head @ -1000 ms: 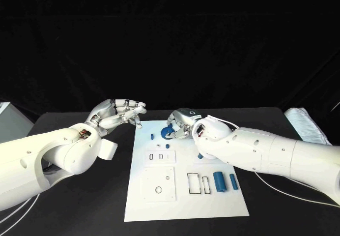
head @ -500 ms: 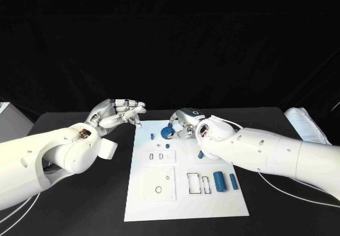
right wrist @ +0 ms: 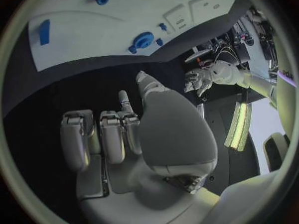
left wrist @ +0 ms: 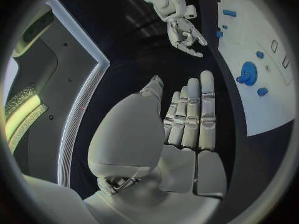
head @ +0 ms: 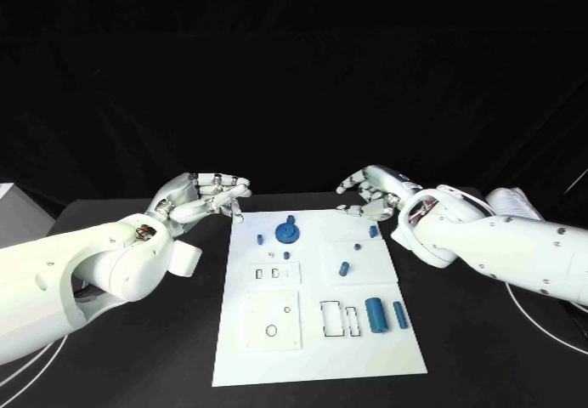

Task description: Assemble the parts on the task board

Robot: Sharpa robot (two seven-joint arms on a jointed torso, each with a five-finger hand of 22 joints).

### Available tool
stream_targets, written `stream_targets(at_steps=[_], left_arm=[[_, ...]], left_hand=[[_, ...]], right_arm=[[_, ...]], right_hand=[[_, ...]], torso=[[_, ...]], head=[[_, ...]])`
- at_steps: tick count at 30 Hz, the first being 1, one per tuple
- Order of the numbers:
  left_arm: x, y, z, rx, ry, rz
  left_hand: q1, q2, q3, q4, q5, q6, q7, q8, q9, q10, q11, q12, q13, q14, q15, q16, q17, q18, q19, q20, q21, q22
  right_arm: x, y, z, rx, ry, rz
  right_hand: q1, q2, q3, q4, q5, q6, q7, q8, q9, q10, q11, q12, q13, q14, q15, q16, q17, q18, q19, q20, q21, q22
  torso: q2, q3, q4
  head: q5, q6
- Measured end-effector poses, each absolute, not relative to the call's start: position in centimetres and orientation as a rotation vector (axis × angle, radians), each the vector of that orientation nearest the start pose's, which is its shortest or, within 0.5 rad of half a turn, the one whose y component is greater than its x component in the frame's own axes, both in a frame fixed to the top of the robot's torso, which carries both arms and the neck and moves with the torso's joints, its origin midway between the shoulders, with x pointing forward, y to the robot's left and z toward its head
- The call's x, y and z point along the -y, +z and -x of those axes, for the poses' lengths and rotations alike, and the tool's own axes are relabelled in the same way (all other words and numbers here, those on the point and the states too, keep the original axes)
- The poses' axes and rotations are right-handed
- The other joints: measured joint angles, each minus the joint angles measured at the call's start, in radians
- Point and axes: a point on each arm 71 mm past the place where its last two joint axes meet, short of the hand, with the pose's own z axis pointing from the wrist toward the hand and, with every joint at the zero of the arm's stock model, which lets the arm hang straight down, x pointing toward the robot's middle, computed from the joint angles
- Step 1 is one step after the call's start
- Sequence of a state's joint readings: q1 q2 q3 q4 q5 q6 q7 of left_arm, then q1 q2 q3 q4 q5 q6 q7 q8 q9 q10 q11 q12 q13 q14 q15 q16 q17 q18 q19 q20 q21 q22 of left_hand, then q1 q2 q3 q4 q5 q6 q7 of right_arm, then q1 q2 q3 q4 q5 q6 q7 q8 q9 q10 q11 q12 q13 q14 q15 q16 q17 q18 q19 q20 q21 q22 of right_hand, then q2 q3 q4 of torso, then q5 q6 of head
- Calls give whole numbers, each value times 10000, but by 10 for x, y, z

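We see a white task board (head: 321, 340) on a black table (head: 147, 357), its parts blue: a gear (head: 288, 232) at upper centre, two cylinders (head: 376, 314) lower right. Both hands (head: 202, 197) look silver, the arms (head: 74, 272) white; the board's outlines seem black.

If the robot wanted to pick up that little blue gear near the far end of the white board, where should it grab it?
Probably from straight above, pinching the blue gear across its toothed rim. It seems to lie flat on the task board, so its sides offer little to grip, and the right robot hand hovers open nearby.
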State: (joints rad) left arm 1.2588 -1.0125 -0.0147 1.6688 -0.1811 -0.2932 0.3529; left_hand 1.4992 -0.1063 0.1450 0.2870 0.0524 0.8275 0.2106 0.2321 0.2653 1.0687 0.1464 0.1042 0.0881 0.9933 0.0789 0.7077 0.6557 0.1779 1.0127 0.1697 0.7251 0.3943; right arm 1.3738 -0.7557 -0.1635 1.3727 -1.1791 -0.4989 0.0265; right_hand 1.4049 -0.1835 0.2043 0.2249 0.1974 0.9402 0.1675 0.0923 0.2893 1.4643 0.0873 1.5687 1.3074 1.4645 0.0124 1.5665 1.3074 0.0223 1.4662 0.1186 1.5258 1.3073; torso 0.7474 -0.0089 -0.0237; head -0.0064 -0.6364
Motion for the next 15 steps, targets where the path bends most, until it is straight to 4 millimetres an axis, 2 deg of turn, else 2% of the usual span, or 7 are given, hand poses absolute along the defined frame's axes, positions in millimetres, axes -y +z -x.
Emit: stream_targets(at_steps=[7, 15], left_arm=[[-242, -129, -471, -14288, -15184, 8802], [-242, -131, -473, -14321, -15187, 8805]], left_hand=[[0, 0, 0, 0, 0, 0, 0, 0, 3, 0, 0, 0, 0, 0, 0, 0, 0, 0, 0, 0, 0, -1], [0, 0, 0, 0, 0, 0, 0, 0, 9, 0, 0, 0, -1, 0, 0, 0, 0, 0, 0, 0, 0, -2]], right_arm=[[264, -138, -527, -15505, 7295, -866], [294, -151, -528, -16050, 6885, -967]], right_hand=[[279, -174, 178, -264, -59, 35, -36, 0, -45, 22, -22, -29, -1, 0, 0, 0, 0, -1, 0, 0, -63, 8], [363, -259, 196, -336, -97, 35, -36, 0, -64, 38, -38, -82, -1, 1, 0, 0, 0, -1, -11, -66, -74, 7]], torso=[[-72, 57, -81], [-113, 135, -156]], head=[[-37, 11], [-36, -15]])
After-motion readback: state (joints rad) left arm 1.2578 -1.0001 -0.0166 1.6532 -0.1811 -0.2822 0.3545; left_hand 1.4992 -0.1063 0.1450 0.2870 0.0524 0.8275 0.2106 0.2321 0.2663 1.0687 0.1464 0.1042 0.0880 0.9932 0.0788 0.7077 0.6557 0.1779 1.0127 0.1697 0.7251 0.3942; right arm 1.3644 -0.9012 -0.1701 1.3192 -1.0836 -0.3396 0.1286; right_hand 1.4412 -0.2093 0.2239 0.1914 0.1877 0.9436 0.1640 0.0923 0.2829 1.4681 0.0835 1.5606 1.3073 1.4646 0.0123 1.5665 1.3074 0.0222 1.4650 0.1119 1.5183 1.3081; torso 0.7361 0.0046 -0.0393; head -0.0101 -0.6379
